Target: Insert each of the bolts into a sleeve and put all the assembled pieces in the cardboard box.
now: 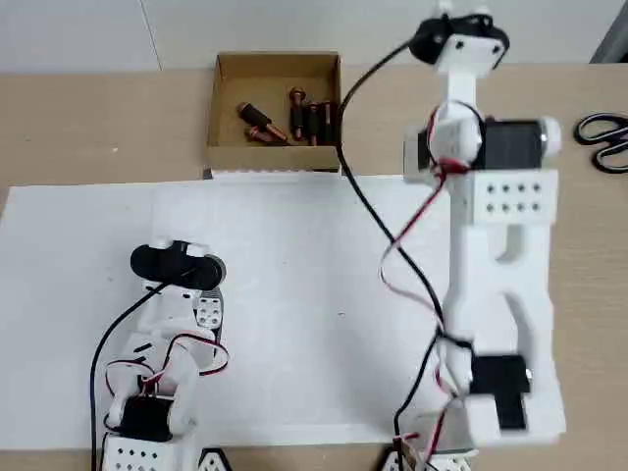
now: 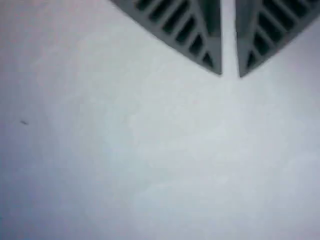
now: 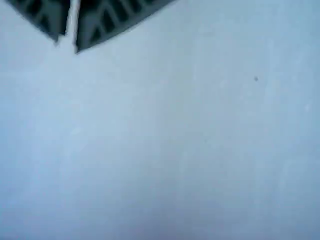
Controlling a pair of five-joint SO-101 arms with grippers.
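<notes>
- Left wrist view: the left gripper (image 2: 230,74) has its fingers (image 2: 197,37) closed to a thin slit, with nothing between them, over the paper (image 2: 150,165).
- Right wrist view: the right gripper (image 3: 66,44) is the same, with fingers (image 3: 110,20) almost together, empty, over paper.
- High view: the pieces (image 1: 260,122) lie inside the box (image 1: 278,61), just beyond the paper's far edge.
- Scissors (image 1: 603,137) lie on the table (image 1: 98,118), well apart from the box.
</notes>
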